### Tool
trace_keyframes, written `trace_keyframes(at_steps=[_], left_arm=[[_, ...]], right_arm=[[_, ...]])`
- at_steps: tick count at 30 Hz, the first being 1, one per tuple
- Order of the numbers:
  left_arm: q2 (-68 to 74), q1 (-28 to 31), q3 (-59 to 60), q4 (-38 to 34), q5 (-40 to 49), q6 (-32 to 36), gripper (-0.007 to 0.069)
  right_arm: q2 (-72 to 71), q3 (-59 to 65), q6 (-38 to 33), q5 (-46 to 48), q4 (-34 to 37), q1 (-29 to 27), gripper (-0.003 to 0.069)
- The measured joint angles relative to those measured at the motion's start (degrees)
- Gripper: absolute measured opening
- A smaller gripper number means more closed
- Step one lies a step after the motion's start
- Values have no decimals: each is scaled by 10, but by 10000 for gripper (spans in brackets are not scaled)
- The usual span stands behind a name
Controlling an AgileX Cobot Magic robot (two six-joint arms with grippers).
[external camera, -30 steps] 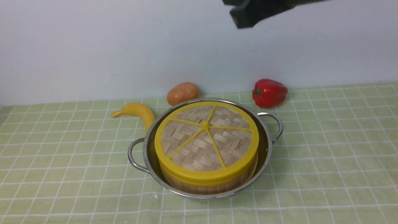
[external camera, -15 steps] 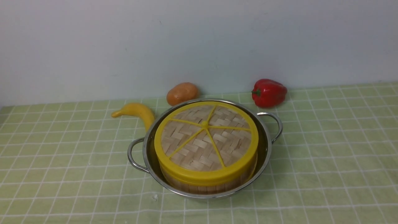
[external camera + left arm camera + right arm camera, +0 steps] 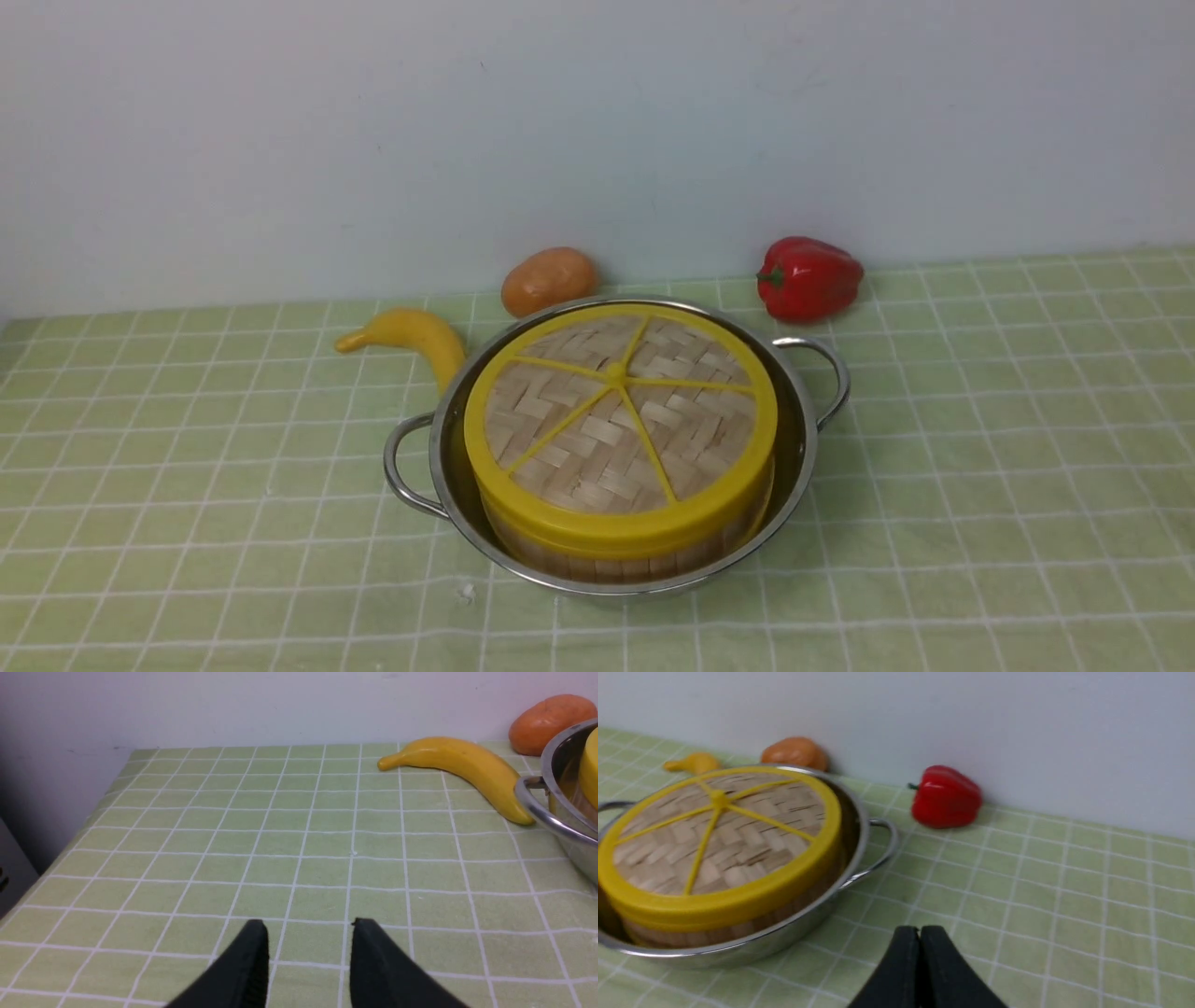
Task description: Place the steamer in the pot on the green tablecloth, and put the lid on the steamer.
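Note:
The steel pot point(image 3: 805, 439) stands on the green tablecloth point(image 3: 980, 485) in the middle of the front view. Inside it sits the steamer point(image 3: 607, 563), of which only the slatted side wall shows. The woven lid point(image 3: 616, 411) with its yellow rim and spokes lies flat on top of the steamer. Neither gripper shows in the front view. My left gripper point(image 3: 308, 927) hangs open and empty over bare cloth, to the left of the pot point(image 3: 560, 828). My right gripper point(image 3: 920, 929) is shut and empty, to the right of the pot point(image 3: 861, 826) and lid point(image 3: 719, 840).
A yellow banana point(image 3: 411, 333) lies against the pot's far left side. An orange-brown round vegetable point(image 3: 549, 280) and a red bell pepper point(image 3: 808, 278) sit at the back by the white wall. The cloth's left edge point(image 3: 79, 830) drops off beside my left gripper.
A dark part of the right arm at the top of the front view one second ago has left that view. Pot, steamer and lid have not moved.

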Motion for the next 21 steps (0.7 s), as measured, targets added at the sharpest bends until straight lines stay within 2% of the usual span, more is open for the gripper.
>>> trace_keyframes(at_steps=[1, 3, 8, 21], left_arm=[[0, 0, 0, 0, 0, 0, 243], [0, 0, 0, 0, 0, 0, 243], [0, 0, 0, 0, 0, 0, 243], [0, 0, 0, 0, -1, 0, 243]], right_arm=[[-7, 7, 0, 0, 0, -2, 10], [-107, 98, 2, -54, 1, -30, 18], [-227, 193, 16, -82, 8, -45, 31], [-243, 215, 28, -32, 5, -46, 67]])
